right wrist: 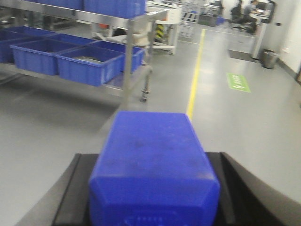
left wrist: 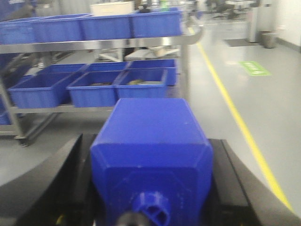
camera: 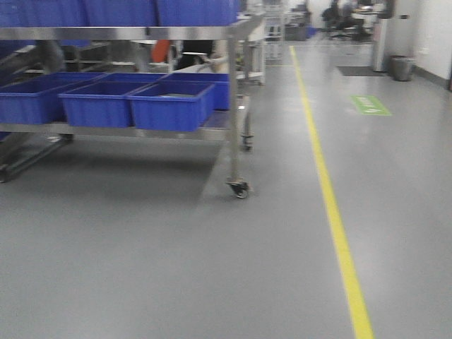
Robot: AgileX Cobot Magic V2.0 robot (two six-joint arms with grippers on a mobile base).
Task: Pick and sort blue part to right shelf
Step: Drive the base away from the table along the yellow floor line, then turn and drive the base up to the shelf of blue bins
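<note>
Blue part (right wrist: 153, 165) sits clamped in your right jaws, long axis running forward from the wrist; shelf (right wrist: 128, 56) lies ahead-left; left jaws grip the round-knobbed block (left wrist: 150, 155).

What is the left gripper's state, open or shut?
The left gripper is shut on a blue block: black fingers flank it, touching both sides.

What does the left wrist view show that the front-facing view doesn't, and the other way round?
Only left wrist: a blue block with a round knob, gripped in the left claw, and a beige box atop the shelf. Only front-facing: the shelf's corner caster. Both: the lower bins, yellow line, green floor sign and trash can.
</note>
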